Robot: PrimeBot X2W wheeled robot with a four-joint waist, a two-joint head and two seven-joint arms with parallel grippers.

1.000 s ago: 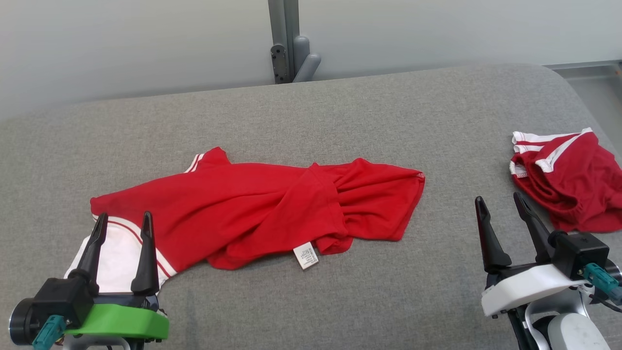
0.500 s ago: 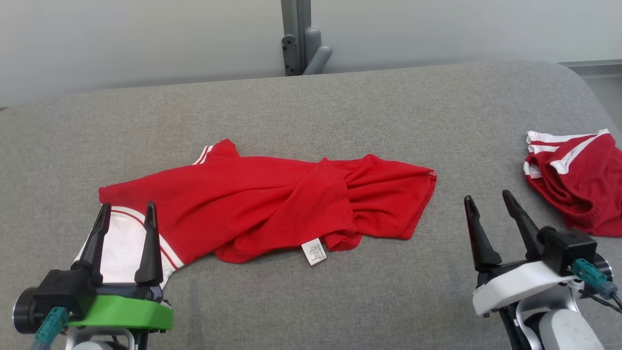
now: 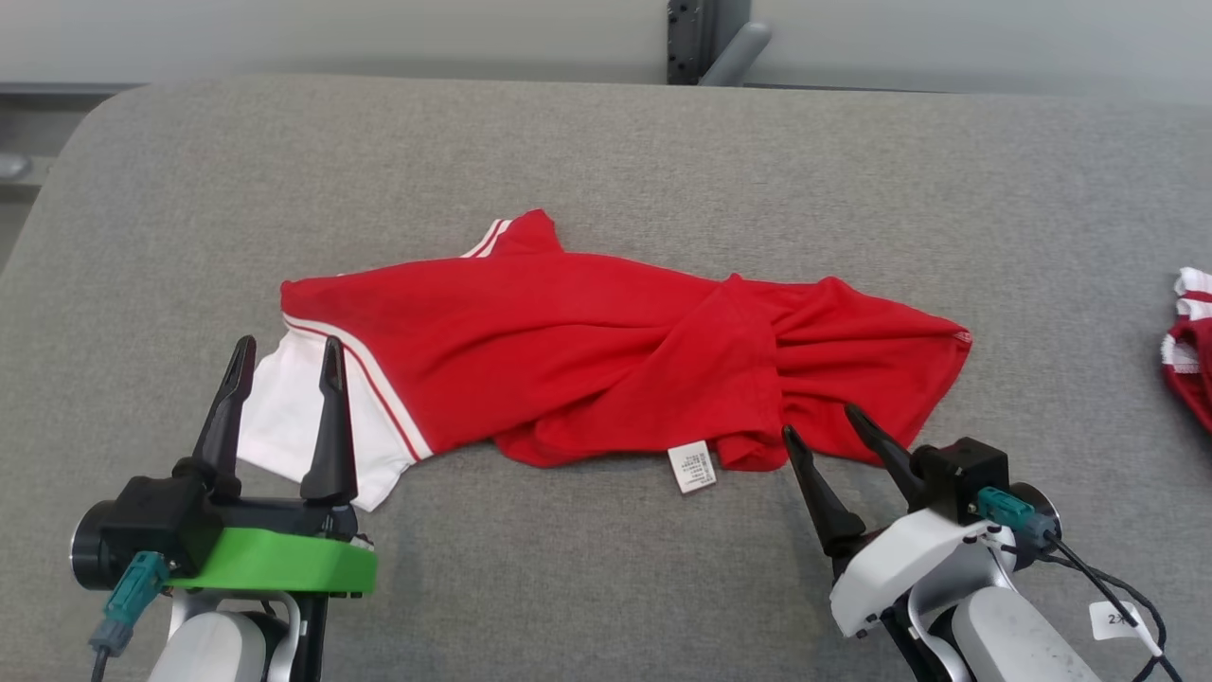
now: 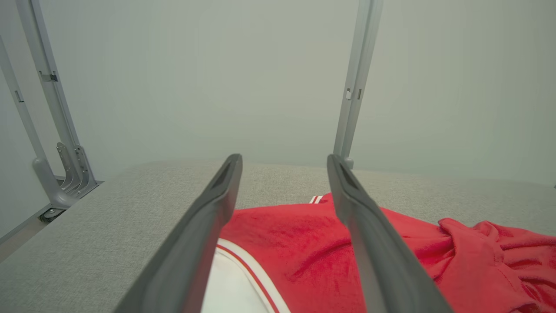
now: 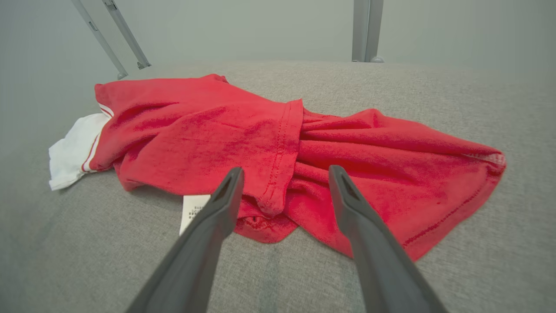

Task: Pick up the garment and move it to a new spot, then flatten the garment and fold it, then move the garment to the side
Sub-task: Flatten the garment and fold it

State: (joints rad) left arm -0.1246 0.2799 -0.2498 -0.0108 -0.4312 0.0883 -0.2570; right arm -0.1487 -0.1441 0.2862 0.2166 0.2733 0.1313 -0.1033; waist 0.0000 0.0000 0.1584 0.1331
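red garment (image 3: 587,350) crumpled, twisted mid-length, white sleeve end

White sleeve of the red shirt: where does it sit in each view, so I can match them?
Head view: white sleeve lower left, behind the left gripper.
Left wrist view: bottom centre, between the jaws.
Right wrist view: left edge, mid-height.
Shared landmark: the striped seam joining it to the red shirt body.

Garment (image 3: 587,341) on table (image 3: 606,142), left gripper (image 3: 290,343) before its left end, right gripper (image 3: 818,420) before its right, second garment (image 3: 1191,352) far right.
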